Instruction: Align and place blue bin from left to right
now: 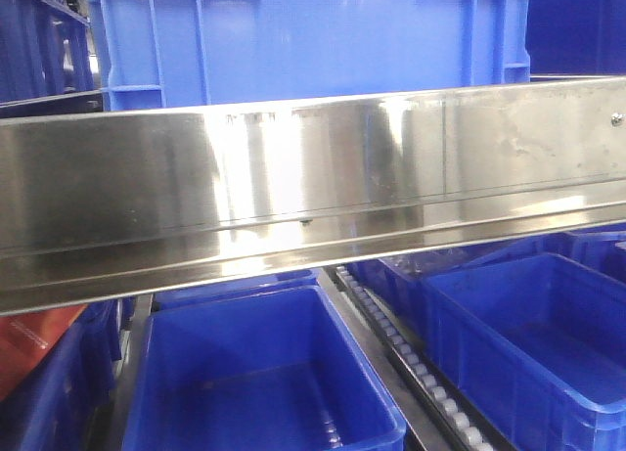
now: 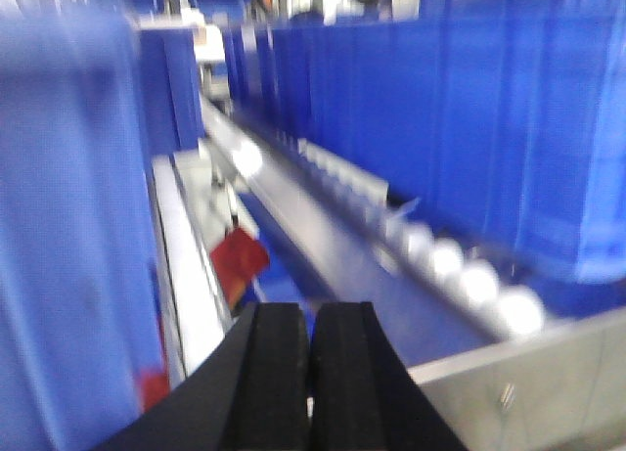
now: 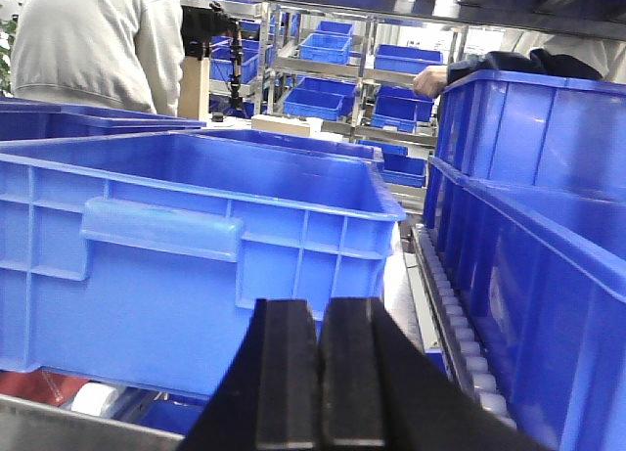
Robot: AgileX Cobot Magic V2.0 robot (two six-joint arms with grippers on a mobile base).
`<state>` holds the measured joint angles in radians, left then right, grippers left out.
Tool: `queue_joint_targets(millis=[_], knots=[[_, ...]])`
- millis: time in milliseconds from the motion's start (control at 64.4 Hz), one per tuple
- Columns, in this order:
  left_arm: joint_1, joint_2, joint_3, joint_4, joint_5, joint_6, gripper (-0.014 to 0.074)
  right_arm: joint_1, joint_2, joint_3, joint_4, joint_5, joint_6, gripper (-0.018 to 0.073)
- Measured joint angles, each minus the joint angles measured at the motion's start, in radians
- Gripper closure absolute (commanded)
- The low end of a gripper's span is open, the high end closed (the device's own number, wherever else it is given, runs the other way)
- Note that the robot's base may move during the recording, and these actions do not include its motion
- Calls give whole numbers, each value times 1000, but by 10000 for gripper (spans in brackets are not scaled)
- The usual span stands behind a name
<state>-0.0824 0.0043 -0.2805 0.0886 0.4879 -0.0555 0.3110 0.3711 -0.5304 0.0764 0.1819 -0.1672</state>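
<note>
The blue bin (image 3: 196, 265) sits right in front of the right wrist camera, upright and open-topped, its handle lip facing the lens, resting on the rack above a steel front rail (image 3: 59, 422). To its right runs a roller track (image 3: 460, 343), and beyond that a second bin (image 3: 548, 275) stands alongside, with a taller bin (image 3: 528, 128) behind it. The right end effector (image 3: 319, 373) is closed, black pads pressed together with nothing between them, just short of the blue bin's near wall. Over on the left wrist view, blurred, the left end effector (image 2: 309, 373) is likewise closed and empty, pointing down a roller lane (image 2: 460, 270) with a row of blue bins (image 2: 469, 128) on the right and a red tag (image 2: 240, 255) lower down. From the front view, a wide steel shelf beam (image 1: 313, 187) crosses the frame, a large crate (image 1: 313, 40) above it and open bins (image 1: 264, 373) below. No readable labels or writing anywhere. A person in a pale jacket (image 3: 98, 40) stands in the background.
</note>
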Motion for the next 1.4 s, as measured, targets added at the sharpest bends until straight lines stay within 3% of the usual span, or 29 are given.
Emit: queue_joint_targets(millis=[248,357,947,1257,1397], knots=[[2,-3,244,-23,-230,2,592,0,-3,0,0,-8,1,638],[2,-7,272,-33,-289,2,592,0,-3,0,0,-9,1,638],[4,-7,278,-35,-315,2,592,0,-4,0,0,-9,1,638],[132,-7,278,-35,-333,2,592,0,-6,2,0,-9,1,638],[158,-7,281,-33,-337,2,592,0,-6,2,0,-9,1,638]])
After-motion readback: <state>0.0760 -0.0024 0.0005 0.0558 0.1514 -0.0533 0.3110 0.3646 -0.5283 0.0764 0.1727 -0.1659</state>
